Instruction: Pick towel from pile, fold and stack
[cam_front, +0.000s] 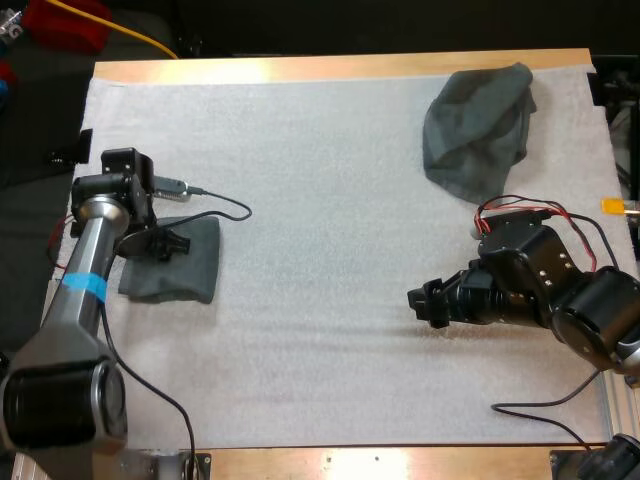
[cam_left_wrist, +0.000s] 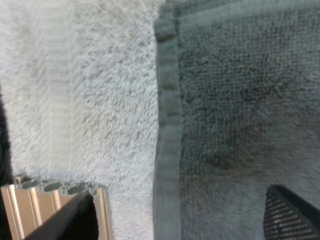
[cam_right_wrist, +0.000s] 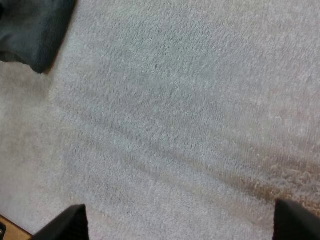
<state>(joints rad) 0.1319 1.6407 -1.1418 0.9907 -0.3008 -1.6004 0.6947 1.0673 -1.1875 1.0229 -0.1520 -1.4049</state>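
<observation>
One wooden table (cam_front: 340, 68) spans the high view, covered almost fully by a white mat (cam_front: 330, 220). I see the crumpled towel (cam_front: 478, 130) in the upper right of the frame, near the mat's far edge. The folded towel (cam_front: 190, 265) lies flat at centre left, well apart from the crumpled one. My left gripper (cam_front: 170, 243) is at the folded towel's left part. In the left wrist view its fingers stand wide apart, one over the towel and the other past the towel's hemmed edge, over the mat. My right gripper (cam_front: 425, 303) sits right of centre in the lower half of the frame, over bare mat. Its jaws are wide apart and hold nothing.
</observation>
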